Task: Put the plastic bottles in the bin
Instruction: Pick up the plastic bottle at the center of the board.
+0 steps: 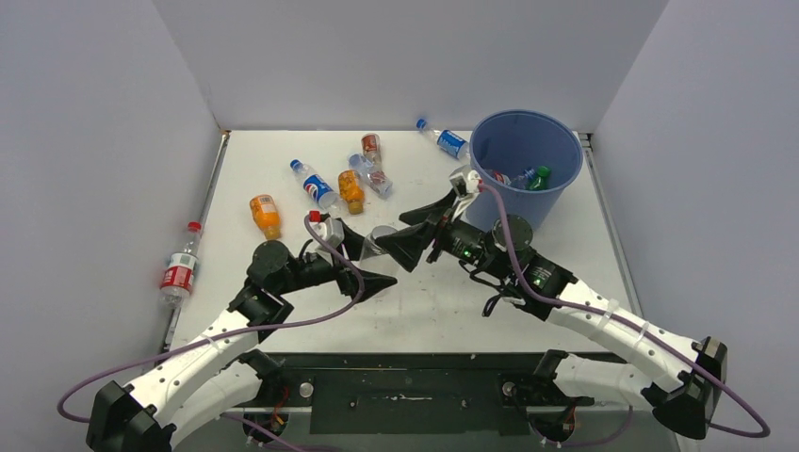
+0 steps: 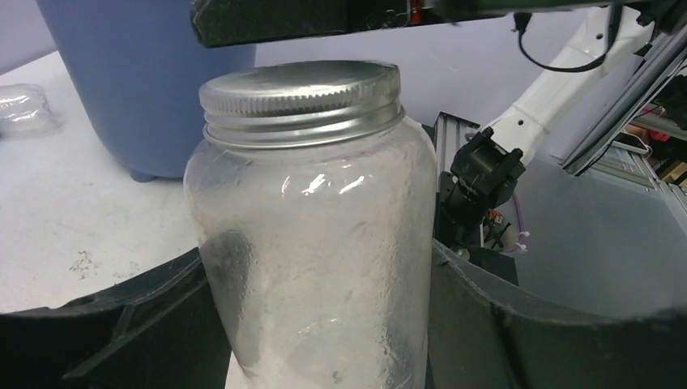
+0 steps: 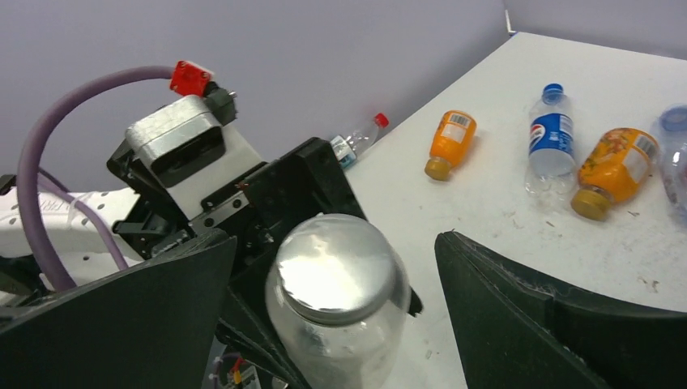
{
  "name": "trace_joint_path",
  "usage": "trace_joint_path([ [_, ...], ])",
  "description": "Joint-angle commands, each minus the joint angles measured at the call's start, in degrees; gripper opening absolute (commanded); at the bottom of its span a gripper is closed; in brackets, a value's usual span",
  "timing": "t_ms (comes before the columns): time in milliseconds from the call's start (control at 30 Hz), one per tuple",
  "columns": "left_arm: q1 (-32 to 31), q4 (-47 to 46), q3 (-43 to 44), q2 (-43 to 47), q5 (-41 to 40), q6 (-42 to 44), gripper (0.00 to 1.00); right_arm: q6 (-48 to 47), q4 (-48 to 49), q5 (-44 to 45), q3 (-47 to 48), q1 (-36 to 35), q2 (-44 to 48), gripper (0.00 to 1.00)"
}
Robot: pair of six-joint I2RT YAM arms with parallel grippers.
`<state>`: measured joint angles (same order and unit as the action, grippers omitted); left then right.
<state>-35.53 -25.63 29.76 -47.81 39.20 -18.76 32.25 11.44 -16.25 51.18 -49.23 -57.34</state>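
Seven or so bottles (image 1: 316, 185) lie loose on the table (image 1: 443, 311). Most are clustered far-centre, one is at the left edge, one is just beside the bin (image 1: 499, 202), and a few more sit inside it. Your left hand holds a bottle.

Your left hand (image 1: 372, 262) is clamped on a jar (image 1: 382, 237), fingers pressed to both its sides. It's clear plastic with a metal lid (image 2: 301, 85), so it's a task item; my guess is you're holding it to put it in the bin. Your right hand (image 1: 419, 231) gapes wide above the jar, fingers to either side and not touching. That could be a handover setup, but I can't tell.

Only the top view shows the bin's contents and the full spread of bottles. The left wrist view shows the grip contact and the cloudy plastic. The right wrist view shows the gap around the lid. The jar is held up clear of the table.
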Motion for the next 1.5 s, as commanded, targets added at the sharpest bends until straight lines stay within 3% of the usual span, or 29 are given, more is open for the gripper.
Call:
trace_joint_path([
  [0,-0.67,-2.24,1.88,0.55,-0.24,2.15,0.20,-6.48,-0.75,6.73,6.41,-6.91,-2.10,0.99],
  [233,-1.03,-1.88,1.60,1.48,-1.80,2.86,0.18,-8.85,-5.80,13.86,9.03,-10.09,-3.73,0.95],
  [600,-1.38,-2.28,1.10,2.58,-2.71,3.35,0.16,-8.33,-7.13,16.07,8.79,-10.32,-6.72,0.76],
  [933,-2.06,-2.37,0.67,3.69,-3.54,4.12,0.15,-5.42,-1.75,13.70,5.86,-10.31,-6.44,0.36],
  [1067,-2.41,-2.93,0.31,4.04,-3.82,4.00,0.15,-3.77,0.07,13.72,4.72,-10.29,-6.58,0.10],
  [1133,-2.68,-3.03,0.17,4.19,-4.01,4.00,0.16,-2.97,1.31,13.83,3.78,-10.35,-6.60,0.05],
  [1200,-2.86,-2.52,0.28,4.26,-4.21,4.00,0.24,-2.36,2.87,13.56,2.74,-10.31,-6.34,0.05],
  [1333,-3.29,-0.78,0.48,5.28,-6.41,4.90,0.72,-2.16,4.49,14.17,1.65,-10.27,-5.36,0.05],
  [1367,-3.32,-0.50,0.36,5.91,-7.13,5.08,0.91,-2.26,4.33,14.34,1.72,-10.35,-5.07,0.05],
  [1400,-3.46,-0.51,0.11,6.42,-8.09,5.14,0.98,-2.35,4.04,14.51,1.87,-10.32,-4.80,0.05],
  [1467,-3.61,-0.85,-0.58,7.72,-9.87,4.98,0.96,-2.85,2.57,15.00,2.54,-10.32,-4.10,0.05],
])
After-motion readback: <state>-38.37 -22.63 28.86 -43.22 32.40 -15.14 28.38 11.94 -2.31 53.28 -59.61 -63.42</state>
